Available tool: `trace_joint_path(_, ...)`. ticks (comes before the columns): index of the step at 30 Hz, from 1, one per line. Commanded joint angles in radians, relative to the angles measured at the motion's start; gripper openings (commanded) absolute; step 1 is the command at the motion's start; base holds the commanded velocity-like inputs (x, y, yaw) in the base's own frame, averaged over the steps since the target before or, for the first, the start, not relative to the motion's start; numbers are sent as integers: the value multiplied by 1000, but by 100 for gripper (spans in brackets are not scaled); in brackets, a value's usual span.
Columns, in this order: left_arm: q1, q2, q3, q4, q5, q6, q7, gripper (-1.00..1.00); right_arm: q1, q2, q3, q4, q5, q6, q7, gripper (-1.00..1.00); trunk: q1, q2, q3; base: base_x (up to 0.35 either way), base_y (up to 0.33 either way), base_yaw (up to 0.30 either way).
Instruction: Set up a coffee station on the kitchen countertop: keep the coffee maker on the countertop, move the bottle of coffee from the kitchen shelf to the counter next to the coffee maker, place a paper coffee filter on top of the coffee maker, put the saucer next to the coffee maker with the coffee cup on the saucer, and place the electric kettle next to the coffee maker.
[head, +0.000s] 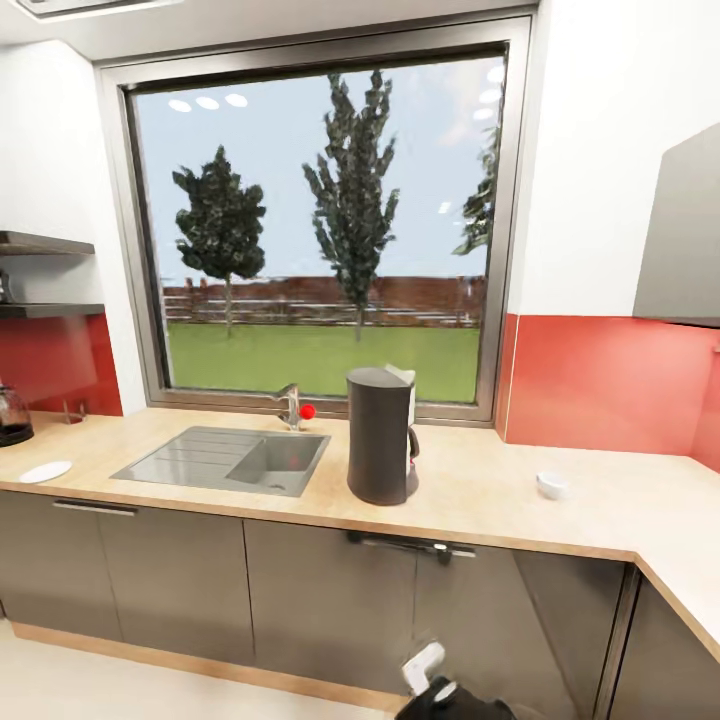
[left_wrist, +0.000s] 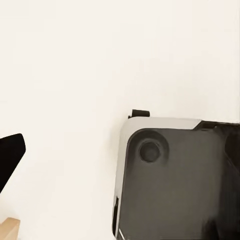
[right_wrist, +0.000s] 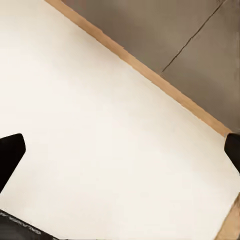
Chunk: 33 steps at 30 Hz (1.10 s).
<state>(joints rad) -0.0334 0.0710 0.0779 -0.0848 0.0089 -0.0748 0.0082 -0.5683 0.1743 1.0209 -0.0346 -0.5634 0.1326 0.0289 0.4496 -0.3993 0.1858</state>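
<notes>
— Four of the task's things sit along the light wood surface (head: 480, 480); where exactly?

— The coffee maker (head: 380, 435) stands upright near the middle, just beside the grey sink (head: 225, 458) and in front of the big window (head: 320, 225). A white bit at its top rear may be the paper coffee filter, though that cannot be told for sure. The coffee cup (head: 551, 484) sits well apart from it, toward the corner. At the far other end, the saucer (head: 45, 471) lies flat near the front edge, and the electric kettle (head: 13, 415) is cut by the picture's edge.

— Any writing to read?

— Only blurred white letters on a dark part in the right wrist view; they are not legible.

— And each tool?

— The left tool (left_wrist: 120, 150) hangs over pale floor and the robot's base. A dark fingertip (left_wrist: 10, 155) shows at each side, spread wide, the right one faint against the base. The right tool (right_wrist: 122, 150) shows a fingertip (right_wrist: 10, 152) at each side, spread wide, pinching nothing, above the floor beside the grey cabinets (right_wrist: 175, 45).
</notes>
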Motion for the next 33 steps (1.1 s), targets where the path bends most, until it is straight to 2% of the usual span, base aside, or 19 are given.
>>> trace_joint_path(1, 0, -3, 8, -2, 1, -3, 0, 100, 14, 0, 8, 0, -17, -7, -32, 100, 0, -1, 0, 0, 0, 0)
trace_joint_path(3, 0, -13, 8, -12, 2, -3, 0, 100, 64, 0, 8, 2, -35, -52, -125, 100, 0, -1, 0, 0, 0, 0)
trace_joint_path(4, 0, -20, 8, -23, 2, -3, 1, 100, 93, 0, 7, 2, -41, -103, -162, 100, 0, -1, 0, 0, 0, 0)
trace_joint_path(6, 0, -25, 10, -37, 2, -3, 1, 100, 109, 0, 6, 3, -46, -160, -183, 100, 0, -1, 0, 0, 0, 0)
trace_joint_path(7, 0, -28, 11, -51, 3, -3, 1, 100, 117, 0, 6, 4, -57, -203, -193, 100, 0, -1, 0, 0, 0, 0)
trace_joint_path(9, -1, -30, 11, -62, 3, -1, 1, 100, 123, 0, 6, 4, -92, -233, -199, 100, 0, -1, 0, 0, 0, 0)
trace_joint_path(12, -4, -30, 11, -68, 3, 1, 1, 100, 126, 0, 6, 4, -147, -248, -200, 100, 0, -1, 0, 0, 0, 0)
trace_joint_path(16, -10, -29, 10, -70, 3, 2, 1, 100, 127, 0, 5, 4, -180, -253, -202, 100, 0, -1, 0, 38, 0, 0)
trace_joint_path(22, -11, -30, 11, -72, 3, 3, 1, 100, 127, 0, 8, 5, -176, -253, -202, 100, 0, -1, 0, 123, 80, 0)
trace_joint_path(24, -11, -30, 11, -71, 3, 2, 1, 100, 128, -9, 12, 7, -173, -250, -196, 100, 0, -1, 0, 135, 262, 0)
trace_joint_path(33, -11, -30, 11, -71, 3, 1, 1, 100, 133, -7, 12, 6, -176, -249, -195, 100, 0, -1, 0, 20, 301, 0)
